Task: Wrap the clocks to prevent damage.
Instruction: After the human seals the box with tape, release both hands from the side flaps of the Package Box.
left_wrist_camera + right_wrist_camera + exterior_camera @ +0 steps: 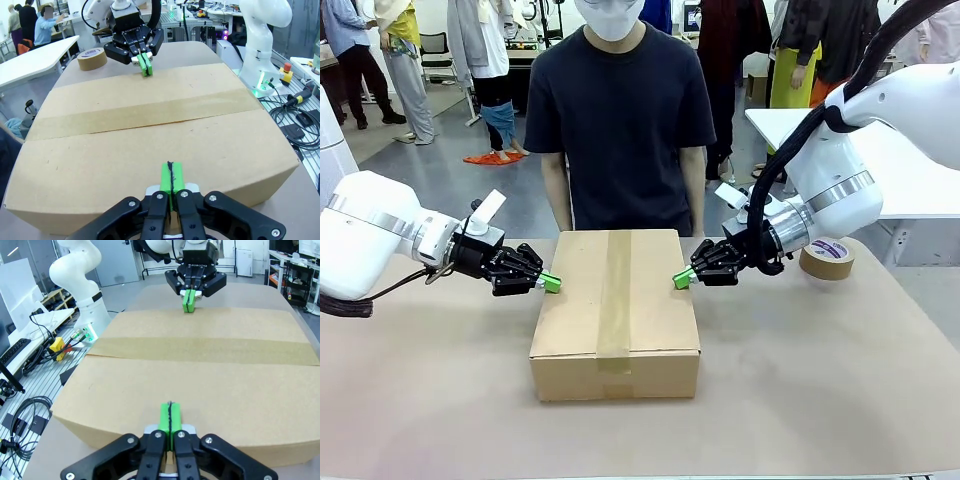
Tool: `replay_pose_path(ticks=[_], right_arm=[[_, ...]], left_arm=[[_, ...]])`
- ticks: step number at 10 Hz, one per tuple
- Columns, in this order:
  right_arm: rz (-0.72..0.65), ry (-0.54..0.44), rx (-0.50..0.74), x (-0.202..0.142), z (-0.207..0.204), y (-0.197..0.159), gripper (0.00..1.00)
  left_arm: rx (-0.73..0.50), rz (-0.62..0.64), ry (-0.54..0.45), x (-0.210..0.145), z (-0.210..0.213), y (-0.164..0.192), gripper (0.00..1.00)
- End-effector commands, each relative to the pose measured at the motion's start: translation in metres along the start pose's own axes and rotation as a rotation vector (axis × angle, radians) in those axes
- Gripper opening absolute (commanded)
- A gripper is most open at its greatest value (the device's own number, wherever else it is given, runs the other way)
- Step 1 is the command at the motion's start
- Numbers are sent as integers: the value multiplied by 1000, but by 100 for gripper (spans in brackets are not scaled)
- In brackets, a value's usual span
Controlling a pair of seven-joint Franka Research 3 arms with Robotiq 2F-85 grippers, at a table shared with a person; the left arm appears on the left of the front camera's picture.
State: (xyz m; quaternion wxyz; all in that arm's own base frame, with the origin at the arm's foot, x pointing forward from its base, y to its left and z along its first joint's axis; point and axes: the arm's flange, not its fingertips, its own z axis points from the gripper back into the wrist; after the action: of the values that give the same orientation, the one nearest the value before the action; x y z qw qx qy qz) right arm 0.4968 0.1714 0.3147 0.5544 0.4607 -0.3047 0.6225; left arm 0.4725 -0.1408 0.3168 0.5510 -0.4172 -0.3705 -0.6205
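Observation:
A closed cardboard box (615,300) stands in the middle of the table, its top seam sealed by a strip of brown tape (612,290). The clocks are hidden. My left gripper (551,283) is shut with nothing in it, its green tips at the box's upper left edge. Opposite it, my right gripper (682,279) is also shut and holds nothing, tips at the upper right edge. In the left wrist view, my left gripper (171,175) meets the box (150,140) with the right gripper (146,65) across. The right wrist view shows my right gripper (170,417), the box (200,375) and the left gripper (188,301).
A roll of brown tape (827,257) lies on the table at the right, behind my right arm, also visible in the left wrist view (92,58). A person (620,130) stands at the far edge just behind the box. A white table (910,180) stands at back right.

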Motion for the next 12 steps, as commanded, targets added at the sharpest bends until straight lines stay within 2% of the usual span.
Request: replay_pose_path(ticks=[1,3,4,5,6,7,10,11,12], right_arm=[[-2,-1,-8,-3,-2,0,1],[0,0,0,0,0,0,1],[-20,74,-14,22,13,17,1],[-34,97,-68,53,33,35,1],[-44,79,-55,82,57,53,1],[-83,125,-135,102,80,67,1],[-228,334,-318,154,121,125,1],[-251,367,-369,167,125,140,1],[-242,381,-370,176,124,148,1]], left_arm=[[-1,-2,2,0,-2,0,0],[0,0,0,0,0,0,0],[-30,-36,77,36,20,-9,0],[-52,-67,167,75,40,-17,0],[-86,-48,234,114,61,-22,0],[-90,-14,276,141,78,-25,0],[-46,68,444,190,126,-39,0],[-8,90,480,198,137,-46,0],[14,91,505,200,140,-53,0]])
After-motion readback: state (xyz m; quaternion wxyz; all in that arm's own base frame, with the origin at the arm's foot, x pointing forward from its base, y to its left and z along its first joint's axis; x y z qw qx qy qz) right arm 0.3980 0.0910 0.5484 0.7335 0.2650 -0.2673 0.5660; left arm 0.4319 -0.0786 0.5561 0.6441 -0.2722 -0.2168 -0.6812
